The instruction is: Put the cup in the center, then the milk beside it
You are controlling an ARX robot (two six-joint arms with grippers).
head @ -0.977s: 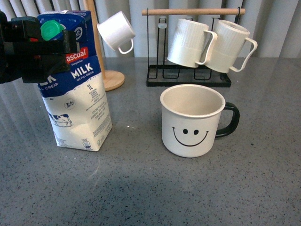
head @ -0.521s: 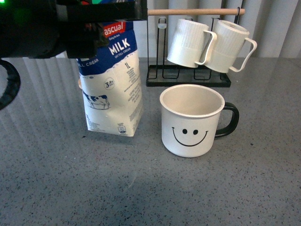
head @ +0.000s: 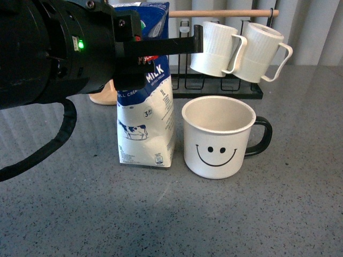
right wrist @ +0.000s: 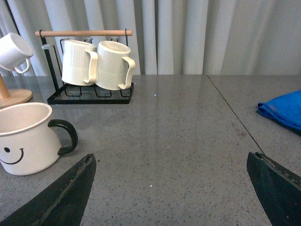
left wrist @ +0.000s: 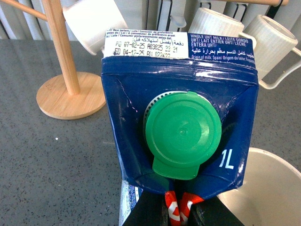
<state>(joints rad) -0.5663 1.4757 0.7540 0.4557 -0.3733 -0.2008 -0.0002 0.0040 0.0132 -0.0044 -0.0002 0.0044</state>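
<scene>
While the milk (head: 146, 126) is being held near its top by the left gripper (head: 153, 51), whose jaws are being pressed shut against the carton's upper sides, the carton is being presented upright just beside the cup (head: 217, 136), on the side away from the black handle. The cup is being seen standing upright near the middle of the table (head: 161, 219), its smiley face toward the robot, so the first half of the task is being judged as done and the second as close to done. A thin gap is being shown between carton and cup wall in the front view. Whether the carton's base is fully seated on the table cannot be told.

For this step, a straight, slow descent is being called for, so that the base is being set flat before any release. The gap to the cup is best being preserved, since a sideways nudge could shift the cup off centre. The jaws are best being opened only as far as needed, then drawn up and away from the green cap (left wrist: 182, 134), as the tall carton is being judged easy to tip. The right gripper (right wrist: 169, 157) is being held wide open and empty, well clear of the cup.
</scene>
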